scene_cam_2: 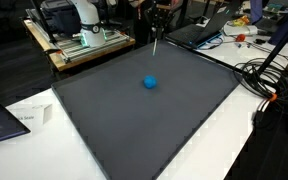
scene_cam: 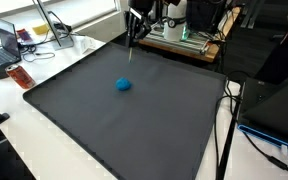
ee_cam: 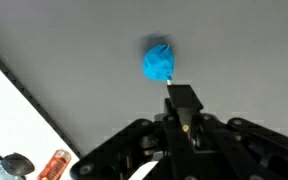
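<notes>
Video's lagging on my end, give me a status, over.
Gripper fingers shut on thin rod, raised over mat. Blue ball lies mid-mat, clear of rod. Nothing between them.

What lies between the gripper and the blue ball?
Only bare dark mat separates the blue ball from the thin rod under the gripper, in both exterior views.

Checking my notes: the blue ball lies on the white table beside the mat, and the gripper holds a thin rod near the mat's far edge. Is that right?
Not quite. The ball lies on the dark mat, near its middle, not on the table; both exterior views show it. The gripper does hold a rod near the mat's far edge.
</notes>
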Action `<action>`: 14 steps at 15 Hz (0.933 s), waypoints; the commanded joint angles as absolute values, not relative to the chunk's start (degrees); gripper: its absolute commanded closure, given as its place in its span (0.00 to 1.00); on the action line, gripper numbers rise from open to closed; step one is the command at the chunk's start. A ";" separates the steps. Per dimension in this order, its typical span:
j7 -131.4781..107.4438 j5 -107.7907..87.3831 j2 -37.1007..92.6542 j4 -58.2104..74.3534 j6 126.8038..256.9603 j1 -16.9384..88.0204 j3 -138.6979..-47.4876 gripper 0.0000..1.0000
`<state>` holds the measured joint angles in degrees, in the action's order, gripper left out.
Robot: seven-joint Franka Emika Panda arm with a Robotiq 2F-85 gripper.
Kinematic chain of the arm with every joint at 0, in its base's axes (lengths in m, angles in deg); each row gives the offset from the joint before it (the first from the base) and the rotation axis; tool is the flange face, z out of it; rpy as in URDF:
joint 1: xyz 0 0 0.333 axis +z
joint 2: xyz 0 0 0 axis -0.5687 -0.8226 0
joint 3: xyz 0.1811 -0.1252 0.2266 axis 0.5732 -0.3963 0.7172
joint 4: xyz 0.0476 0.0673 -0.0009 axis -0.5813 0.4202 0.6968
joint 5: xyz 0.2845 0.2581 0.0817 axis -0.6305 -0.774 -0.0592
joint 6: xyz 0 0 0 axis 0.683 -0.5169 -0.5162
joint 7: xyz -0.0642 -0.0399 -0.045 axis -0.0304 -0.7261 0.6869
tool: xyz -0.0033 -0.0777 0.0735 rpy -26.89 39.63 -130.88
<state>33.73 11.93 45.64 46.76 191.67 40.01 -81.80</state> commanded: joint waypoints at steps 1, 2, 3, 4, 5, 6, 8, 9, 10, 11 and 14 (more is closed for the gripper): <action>34.29 12.48 45.30 45.80 190.57 40.63 -81.55 0.87; 34.54 12.65 44.88 45.03 189.83 41.10 -81.22 0.87; 34.66 12.71 44.47 44.43 189.47 41.40 -81.08 0.87; 34.67 12.74 44.16 44.14 189.39 41.52 -81.08 0.87; 34.67 12.77 43.97 44.02 189.39 41.54 -81.13 0.87; 34.67 12.79 43.82 43.95 189.39 41.54 -81.17 0.87; 36.31 14.32 42.53 42.41 188.49 41.81 -80.99 0.97; 37.68 15.15 40.97 40.32 187.12 42.34 -80.53 0.97; 39.40 16.68 40.07 39.02 186.08 42.81 -80.31 0.97; 40.76 18.01 38.94 37.22 184.50 43.57 -80.06 0.97; 44.16 21.55 35.79 32.72 179.56 45.99 -80.04 0.97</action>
